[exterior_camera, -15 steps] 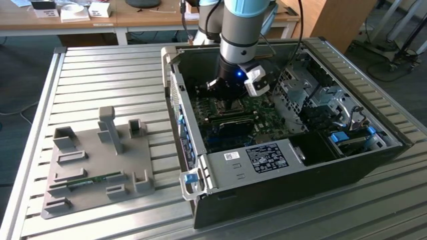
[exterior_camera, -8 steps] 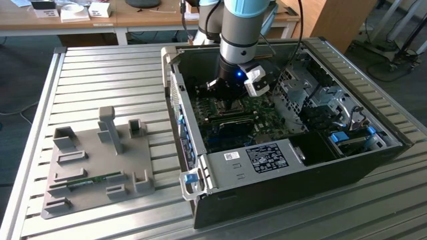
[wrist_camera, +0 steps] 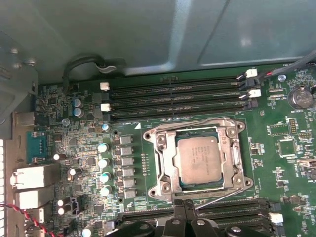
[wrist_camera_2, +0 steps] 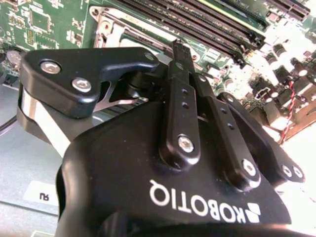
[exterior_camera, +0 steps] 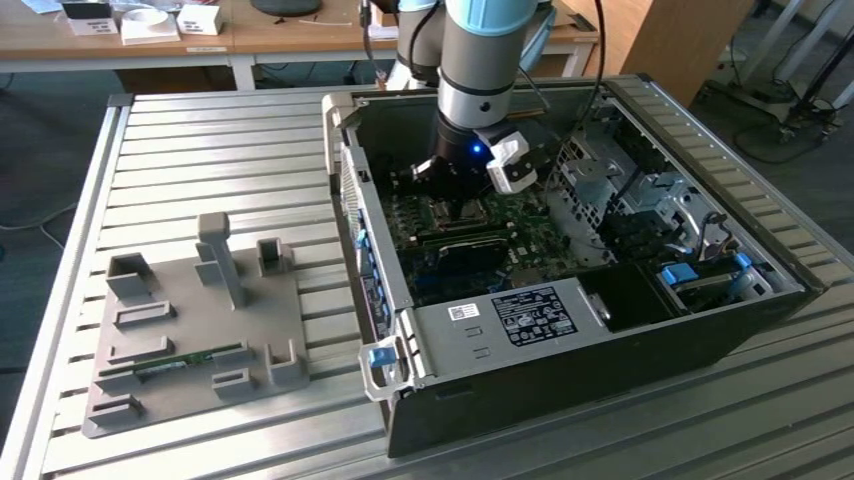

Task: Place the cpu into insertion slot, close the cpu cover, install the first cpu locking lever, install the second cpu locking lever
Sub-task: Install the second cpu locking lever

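The small silvery-grey square cpu sits inside the silver-rimmed insertion slot, framed by the thin metal cpu cover. The black gripper, fingers pressed together and empty, hovers just beside the slot's edge near a thin wire locking lever; pressing that lever well likely needs steady, square contact.

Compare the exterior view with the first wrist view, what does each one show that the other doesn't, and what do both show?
Exterior view alone: the slatted metal table, the grey holder tray beside the computer case, and the arm reaching down into it. First wrist view alone: the chip lying in its socket with the metal cover frame down around it, and a thin lever near the closed fingers. Both share the green board and memory slots.
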`<state>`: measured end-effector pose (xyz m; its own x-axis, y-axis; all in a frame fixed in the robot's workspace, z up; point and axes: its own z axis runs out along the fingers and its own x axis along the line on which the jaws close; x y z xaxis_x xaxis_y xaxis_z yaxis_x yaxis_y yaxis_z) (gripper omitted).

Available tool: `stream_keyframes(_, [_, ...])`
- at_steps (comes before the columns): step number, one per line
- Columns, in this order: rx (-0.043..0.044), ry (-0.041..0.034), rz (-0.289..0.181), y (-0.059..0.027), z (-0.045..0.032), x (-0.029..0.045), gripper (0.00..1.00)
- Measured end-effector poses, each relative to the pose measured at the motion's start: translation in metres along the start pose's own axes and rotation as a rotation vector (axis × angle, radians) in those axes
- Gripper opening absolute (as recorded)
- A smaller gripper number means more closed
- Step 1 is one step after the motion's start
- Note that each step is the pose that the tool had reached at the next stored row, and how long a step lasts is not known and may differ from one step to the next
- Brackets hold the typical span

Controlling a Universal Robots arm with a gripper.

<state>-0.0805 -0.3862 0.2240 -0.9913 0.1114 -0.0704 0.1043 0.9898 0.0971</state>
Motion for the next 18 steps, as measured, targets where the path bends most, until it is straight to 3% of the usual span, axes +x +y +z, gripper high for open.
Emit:
stream_keyframes(4, [-0.0004,-0.0012,0.000,-0.0006,0.0005,0.0049,0.11])
stream_keyframes(18, [-0.0076,-0.0010,0.000,-0.0021,0.0090,0.0114,0.11])
